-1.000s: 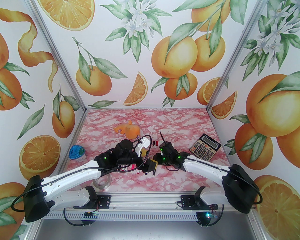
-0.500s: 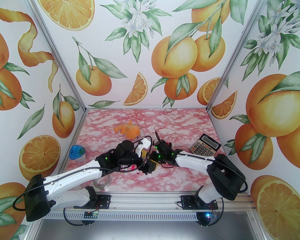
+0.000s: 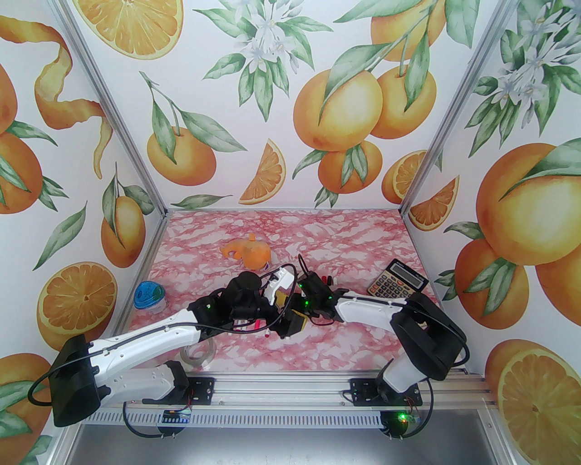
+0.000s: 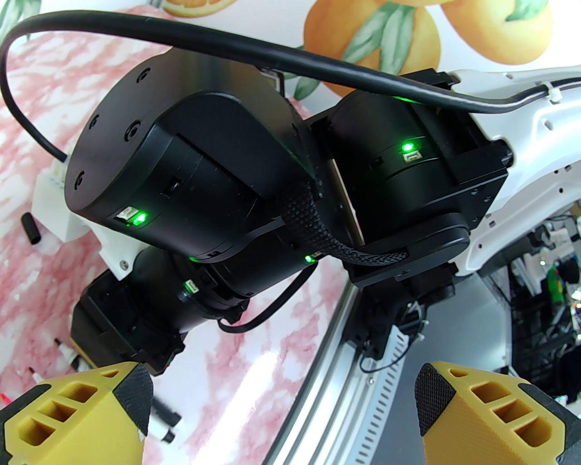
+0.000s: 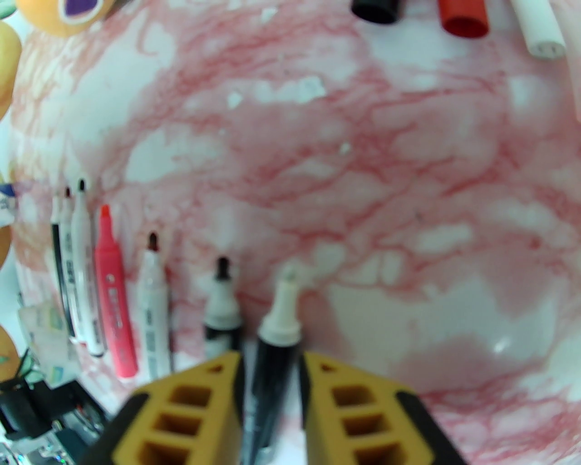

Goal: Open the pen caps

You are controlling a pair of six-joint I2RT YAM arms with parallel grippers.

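Note:
A black-barrelled pen [image 5: 273, 363] with a bare white tip lies between the yellow fingers of my right gripper [image 5: 271, 363]. The fingers flank it closely, and blur hides whether they touch it. Left of it several uncapped pens [image 5: 152, 299] lie in a row, among them a pink marker [image 5: 113, 299]. Loose pen caps lie at the far edge: a black one [image 5: 376, 11], a red one [image 5: 464, 20] and a white one [image 5: 542, 34]. My left gripper [image 4: 283, 408] is wide open and holds nothing, facing the right arm's wrist. Another black cap [image 4: 31, 229] lies on the table.
A calculator [image 3: 397, 285] sits at the right of the pink marble table [image 3: 345, 236]. An orange toy [image 3: 248, 253] lies at the back centre, a blue-lidded jar [image 3: 150, 296] at the left wall and a clear tape roll [image 3: 197, 354] near the front left.
The right arm has folded its elbow in and carried its wrist left, close to the left gripper. The left arm has hardly moved.

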